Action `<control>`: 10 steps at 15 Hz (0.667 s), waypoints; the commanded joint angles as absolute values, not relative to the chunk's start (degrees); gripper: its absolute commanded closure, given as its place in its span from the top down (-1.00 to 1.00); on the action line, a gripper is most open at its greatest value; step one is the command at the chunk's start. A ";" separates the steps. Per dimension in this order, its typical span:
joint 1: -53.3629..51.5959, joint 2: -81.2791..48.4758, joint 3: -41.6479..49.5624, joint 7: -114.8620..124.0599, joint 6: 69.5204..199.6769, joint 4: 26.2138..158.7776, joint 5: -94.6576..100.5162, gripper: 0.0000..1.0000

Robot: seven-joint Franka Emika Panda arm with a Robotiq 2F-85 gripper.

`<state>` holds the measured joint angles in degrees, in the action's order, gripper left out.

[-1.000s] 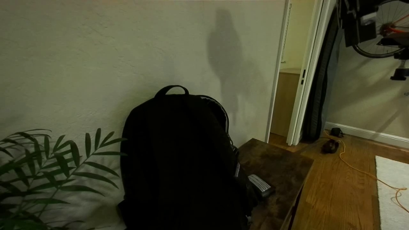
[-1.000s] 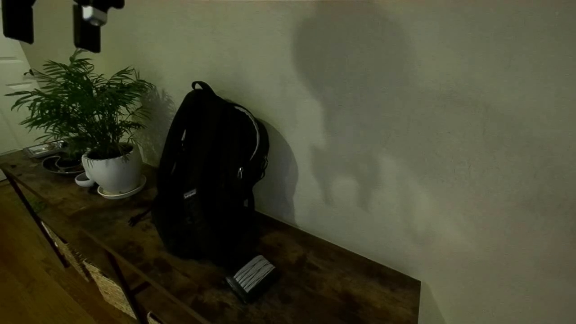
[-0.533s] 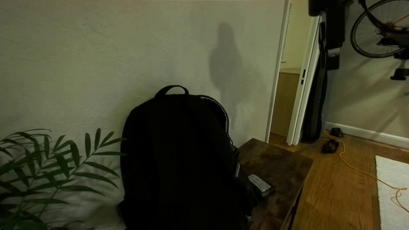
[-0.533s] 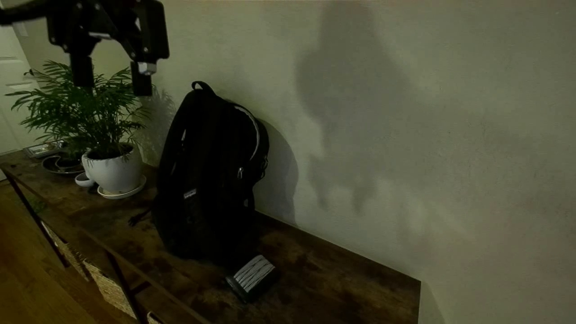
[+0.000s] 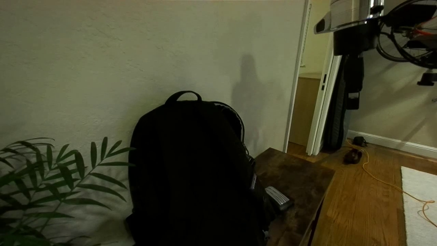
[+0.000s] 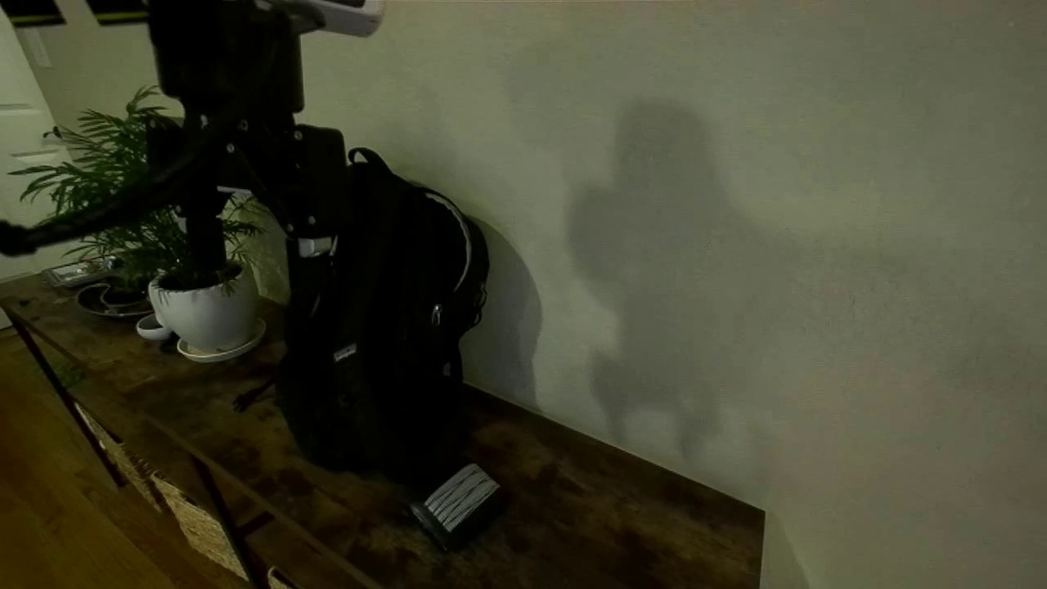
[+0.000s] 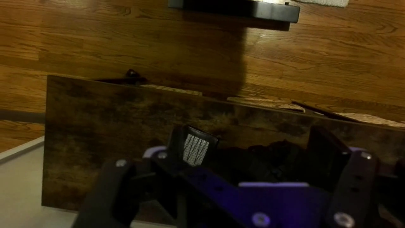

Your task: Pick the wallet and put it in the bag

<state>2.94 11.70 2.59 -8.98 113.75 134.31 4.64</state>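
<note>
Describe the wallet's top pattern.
Pale grey with slanting dark lines; the wallet shows best in an exterior view.

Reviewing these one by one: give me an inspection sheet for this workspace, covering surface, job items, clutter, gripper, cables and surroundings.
Surface: brown mottled tabletop, dimly lit.
Backpack: black, upright on the tabletop; seems partly unzipped at one side.
Wallet: patterned face up beside the backpack, not yet picked; whether they touch cannot be told.
Clutter: potted palm, small white bowl and dark dish on the tabletop.
Gripper: open, raised above tabletop level, holding nothing.
Cables: black cable at the gripper; orange cord on the wood floor.
Surroundings: pale wall, white rug.
</note>
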 commanded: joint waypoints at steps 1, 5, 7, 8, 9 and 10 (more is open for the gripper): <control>2.68 11.68 2.85 -8.78 113.66 134.32 4.73 1.00; 2.74 10.73 2.86 -8.36 115.98 134.96 4.97 1.00; 2.66 9.00 2.74 -8.44 119.53 136.04 5.44 1.00; 2.69 8.03 2.64 -8.00 121.61 136.51 5.73 1.00; 2.69 6.82 2.56 -7.84 123.55 136.89 5.87 1.00; 2.70 5.69 2.49 -7.68 125.58 137.25 6.04 1.00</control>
<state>2.92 8.22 2.53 -8.70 119.64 135.28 4.69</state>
